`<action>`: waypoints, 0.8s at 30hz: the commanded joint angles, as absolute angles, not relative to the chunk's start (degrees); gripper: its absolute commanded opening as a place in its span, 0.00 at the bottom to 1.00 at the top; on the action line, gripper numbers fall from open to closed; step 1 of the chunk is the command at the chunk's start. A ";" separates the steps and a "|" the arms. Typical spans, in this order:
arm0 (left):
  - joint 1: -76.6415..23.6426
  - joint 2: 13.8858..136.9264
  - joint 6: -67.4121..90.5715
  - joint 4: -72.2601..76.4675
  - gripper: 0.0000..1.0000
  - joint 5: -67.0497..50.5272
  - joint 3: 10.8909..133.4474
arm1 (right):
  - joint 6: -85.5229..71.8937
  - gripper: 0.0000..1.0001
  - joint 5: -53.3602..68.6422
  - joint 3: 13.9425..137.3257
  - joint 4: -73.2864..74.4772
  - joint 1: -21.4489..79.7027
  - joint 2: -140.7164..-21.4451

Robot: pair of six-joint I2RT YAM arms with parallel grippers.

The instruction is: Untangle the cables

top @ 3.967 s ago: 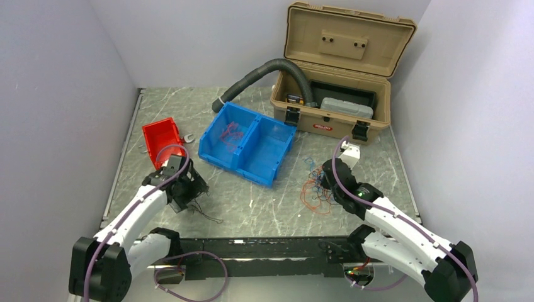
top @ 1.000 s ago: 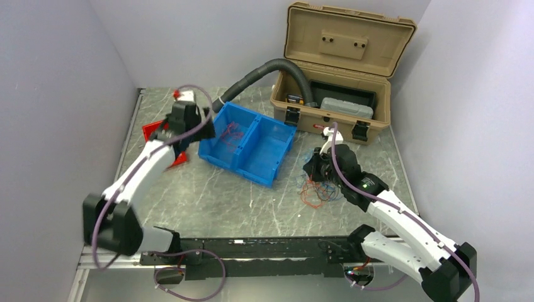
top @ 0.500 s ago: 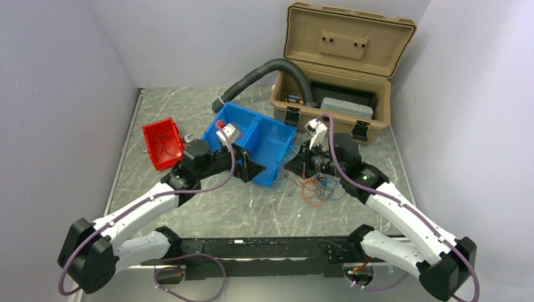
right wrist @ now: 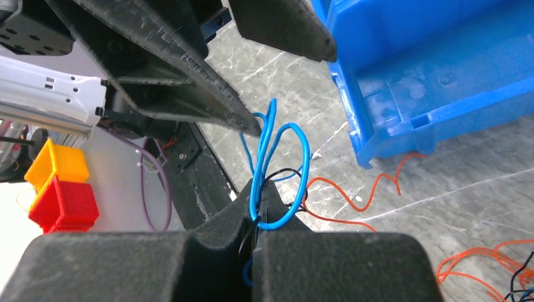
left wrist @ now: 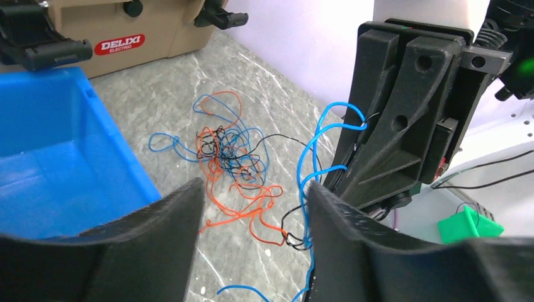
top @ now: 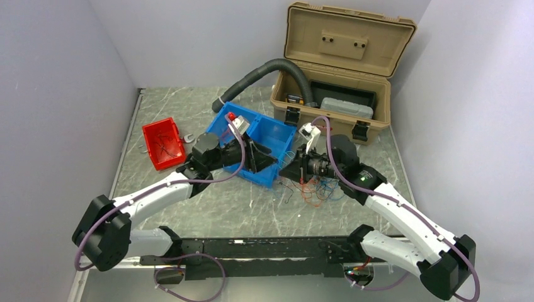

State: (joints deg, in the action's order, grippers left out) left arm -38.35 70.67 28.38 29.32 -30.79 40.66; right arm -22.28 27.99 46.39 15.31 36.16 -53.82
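Note:
The cables (top: 317, 186) lie in a loose red, blue and black tangle (left wrist: 230, 151) on the table right of the blue bin. My right gripper (right wrist: 261, 194) is shut on blue loops and a black wire (right wrist: 277, 170) drawn up out of that tangle. It hangs well above the table (top: 291, 170), pointing left. My left gripper (left wrist: 255, 214) faces it with jaws open. The raised blue strand (left wrist: 312, 182) hangs close by the inner face of its right finger. In the top view the left gripper (top: 267, 162) sits over the bin's right compartment, almost tip to tip with the right one.
The blue two-compartment bin (top: 281, 134) stands mid-table, with a small red bin (top: 162, 143) to its left. An open tan toolbox (top: 340, 75) and a grey corrugated hose (top: 264, 70) are at the back. Walls close in on both sides.
My left arm swung from the red bin across the blue bin's front toward the right gripper, its jaws narrowing. The right gripper moved left and up, lifting strands with it.

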 commanded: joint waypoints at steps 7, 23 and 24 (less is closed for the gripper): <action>-38.91 64.20 26.18 21.69 0.00 -27.42 41.22 | -24.69 0.53 23.25 42.24 12.03 37.14 -50.84; -44.40 60.64 16.81 -3.65 0.69 -14.12 41.05 | -27.58 0.79 7.82 36.76 23.87 37.17 -49.48; -46.29 61.47 16.59 -3.86 0.74 -13.08 41.12 | -28.00 0.81 7.11 36.21 24.13 37.18 -50.29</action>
State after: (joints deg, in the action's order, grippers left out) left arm -41.67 59.75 19.11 2.15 -20.64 40.10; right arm -26.15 12.80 37.69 19.81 37.06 -47.72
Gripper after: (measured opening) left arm 0.667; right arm 0.786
